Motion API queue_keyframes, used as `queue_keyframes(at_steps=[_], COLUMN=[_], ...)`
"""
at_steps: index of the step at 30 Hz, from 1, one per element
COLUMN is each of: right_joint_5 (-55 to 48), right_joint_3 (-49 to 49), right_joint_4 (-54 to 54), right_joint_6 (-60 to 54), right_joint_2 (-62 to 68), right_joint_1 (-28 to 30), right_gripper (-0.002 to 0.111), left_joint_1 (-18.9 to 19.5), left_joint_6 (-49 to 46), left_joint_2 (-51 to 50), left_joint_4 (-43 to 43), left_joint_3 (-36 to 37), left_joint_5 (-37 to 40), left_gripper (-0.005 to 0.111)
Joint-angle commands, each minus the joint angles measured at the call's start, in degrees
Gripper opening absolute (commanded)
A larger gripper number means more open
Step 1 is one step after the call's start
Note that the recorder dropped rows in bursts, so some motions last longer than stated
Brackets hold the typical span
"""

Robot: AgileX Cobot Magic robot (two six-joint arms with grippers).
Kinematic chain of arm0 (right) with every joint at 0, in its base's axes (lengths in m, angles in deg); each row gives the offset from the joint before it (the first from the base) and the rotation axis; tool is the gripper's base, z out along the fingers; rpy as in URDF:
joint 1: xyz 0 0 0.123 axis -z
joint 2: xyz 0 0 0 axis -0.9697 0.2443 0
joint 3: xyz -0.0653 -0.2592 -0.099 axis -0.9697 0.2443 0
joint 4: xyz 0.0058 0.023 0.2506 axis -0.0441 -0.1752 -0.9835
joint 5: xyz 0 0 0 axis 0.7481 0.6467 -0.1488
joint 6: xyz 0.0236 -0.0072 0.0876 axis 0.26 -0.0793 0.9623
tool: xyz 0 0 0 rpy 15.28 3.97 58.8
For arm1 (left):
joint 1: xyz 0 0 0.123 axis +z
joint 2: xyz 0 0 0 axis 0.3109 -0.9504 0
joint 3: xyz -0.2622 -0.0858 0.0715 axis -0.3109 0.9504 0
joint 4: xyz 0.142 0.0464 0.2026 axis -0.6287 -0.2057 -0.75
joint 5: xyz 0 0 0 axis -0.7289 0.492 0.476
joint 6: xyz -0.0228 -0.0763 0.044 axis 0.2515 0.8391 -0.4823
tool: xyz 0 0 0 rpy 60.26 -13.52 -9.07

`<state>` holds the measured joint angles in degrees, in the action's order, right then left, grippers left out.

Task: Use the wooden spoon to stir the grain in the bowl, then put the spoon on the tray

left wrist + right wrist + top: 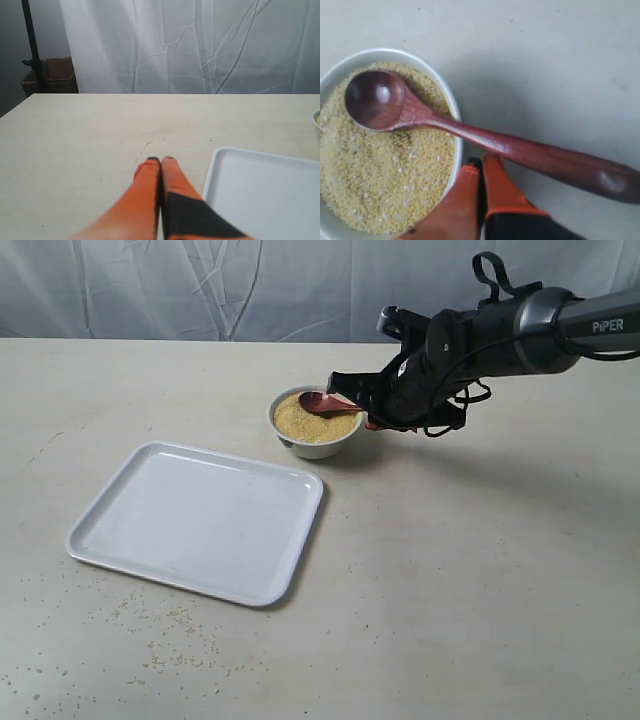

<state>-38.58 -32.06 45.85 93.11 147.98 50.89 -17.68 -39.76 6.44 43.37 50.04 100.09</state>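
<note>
Surface: a pale beige counter (480,570), matt and faintly scuffed, backed by a creased white curtain (200,290). Loose granules (175,620) are scattered on the counter by the tray's near edge.

Left to right in the exterior view:
- The tray (200,520) lies flat, skewed to the counter's edge, with nothing on it.
- The bowl (318,448) stands just beyond the tray's far right corner, apart from it, nearly full of grain (295,422).
- The wooden spoon (322,402) has its head on the grain and its handle crossing the rim toward the right arm.

Only the left wrist view shows the left pincer (160,161), fingers pressed together and holding nothing, held high above the counter and pointing nearly level. That view alone also shows a cardboard box (52,75) and a dark pole (31,50) off the counter's far left.

Only the right wrist view shows the right pincer (481,161) clearly. Its fingers are together beside the bowl's rim, and the spoon handle passes just beyond the tips, not between them. Whether the tips touch the handle cannot be told.

Open room: broad bare counter lies left of the tray, and also right of and in front of the bowl. The gap between bowl and tray is narrow.
</note>
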Motion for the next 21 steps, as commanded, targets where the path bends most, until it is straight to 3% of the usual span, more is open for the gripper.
queue_keyframes(at_steps=[1, 6, 9, 14, 21], right_joint_5=[-2.76, -6.87, -5.61, 20.69, 63.31], right_joint_3=[-0.02, -0.02, 1.76, 13.56, 33.85], right_joint_4=[-0.44, -1.80, -4.62, -5.20, -29.43], right_joint_6=[-0.04, 0.56, 10.05, 16.12, 17.62], right_joint_2=[-4.30, -9.09, -11.34, -14.49, -13.91], right_joint_1=[0.25, 0.25, -1.13, -7.94, -16.43], right_gripper=[0.000, 0.000, 0.000, 0.000, 0.000], left_joint_1=[0.05, 0.05, 0.05, 0.05, 0.05], left_joint_6=[0.06, 0.06, 0.06, 0.06, 0.06], left_joint_2=[0.29, 0.29, 0.29, 0.29, 0.29], left_joint_4=[0.02, 0.02, 0.02, 0.02, 0.02], left_joint_3=[0.28, 0.28, 0.28, 0.28, 0.28], left_joint_5=[-0.27, -0.27, -0.27, -0.27, -0.27], left_gripper=[0.000, 0.000, 0.000, 0.000, 0.000])
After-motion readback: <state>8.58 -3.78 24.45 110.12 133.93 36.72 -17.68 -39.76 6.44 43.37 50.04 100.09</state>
